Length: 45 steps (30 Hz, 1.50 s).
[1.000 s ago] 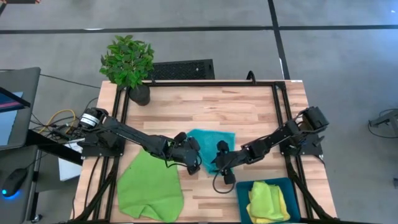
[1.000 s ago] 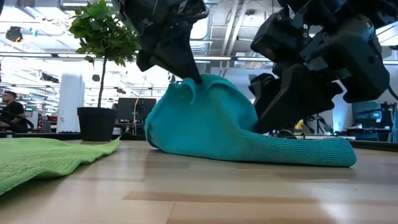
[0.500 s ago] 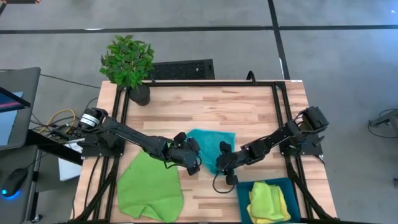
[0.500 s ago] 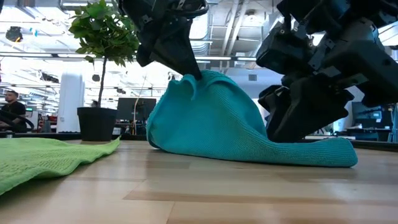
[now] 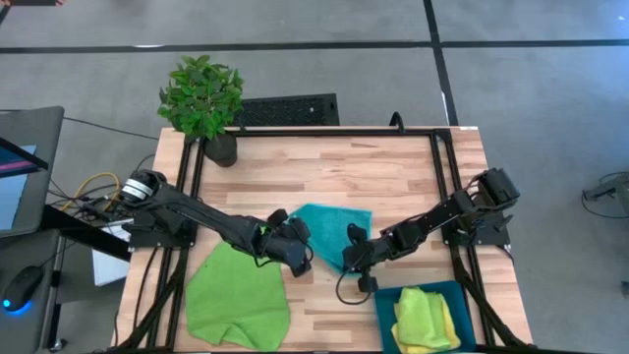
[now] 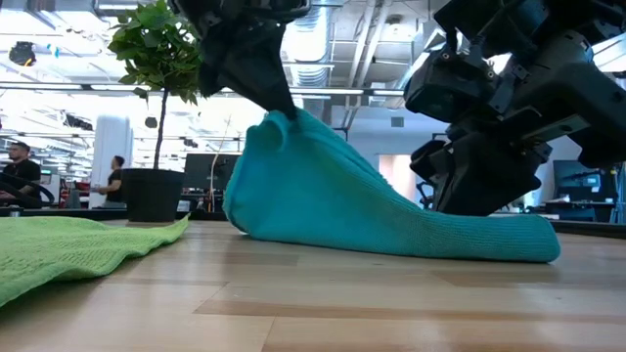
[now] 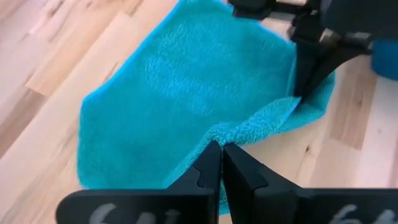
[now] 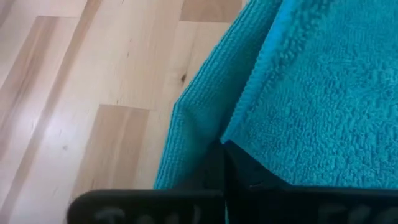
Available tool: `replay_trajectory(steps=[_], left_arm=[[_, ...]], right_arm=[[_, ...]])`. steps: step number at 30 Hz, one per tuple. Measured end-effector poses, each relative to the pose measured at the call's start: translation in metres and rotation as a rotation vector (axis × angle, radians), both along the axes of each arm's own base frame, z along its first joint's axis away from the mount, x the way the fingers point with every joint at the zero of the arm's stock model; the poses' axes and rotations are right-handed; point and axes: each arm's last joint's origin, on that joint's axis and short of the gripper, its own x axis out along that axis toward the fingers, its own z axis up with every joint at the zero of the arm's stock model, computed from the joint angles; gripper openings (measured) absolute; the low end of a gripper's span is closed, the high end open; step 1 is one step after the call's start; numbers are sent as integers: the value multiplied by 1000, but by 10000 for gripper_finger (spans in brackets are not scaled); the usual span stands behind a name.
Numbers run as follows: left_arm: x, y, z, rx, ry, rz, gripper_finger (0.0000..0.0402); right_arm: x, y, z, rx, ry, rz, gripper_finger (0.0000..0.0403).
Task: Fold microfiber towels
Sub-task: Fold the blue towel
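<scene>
I see the turquoise towel [image 5: 329,236] at mid-counter [image 5: 393,177], lifted at one edge. My left gripper [image 5: 297,258] has its fingers [image 7: 211,171] pinching a raised fold of it; my right gripper [image 5: 352,258] pinches the opposite edge low by the wood. A lime green towel [image 5: 236,300] lies flat on the left side. More folded towels [image 5: 425,317] sit in the blue bin [image 5: 385,305].

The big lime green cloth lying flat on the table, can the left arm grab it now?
Probably not yet: the left gripper is shut on the turquoise towel. The lime green microfiber cloth lies uncovered right beside it.
</scene>
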Motion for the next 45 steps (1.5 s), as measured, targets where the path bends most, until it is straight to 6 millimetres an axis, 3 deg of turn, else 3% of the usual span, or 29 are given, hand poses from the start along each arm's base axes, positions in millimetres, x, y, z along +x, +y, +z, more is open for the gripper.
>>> replay_trajectory(steps=[18, 30, 33, 45], left_arm=[[-5, -7, -3, -52, 29, 21, 0], [-12, -1, -7, -43, 77, 124, 0], [-10, 6, -6, -22, 61, 169, 0], [7, 49, -38, 45, 181, 291, 0]], right_arm=[[14, 5, 25, -96, 127, 2, 3], [25, -4, 73, -389, 260, -157, 3], [25, -11, 78, -451, 273, -212, 3], [26, -47, 76, -537, 344, -335, 3]])
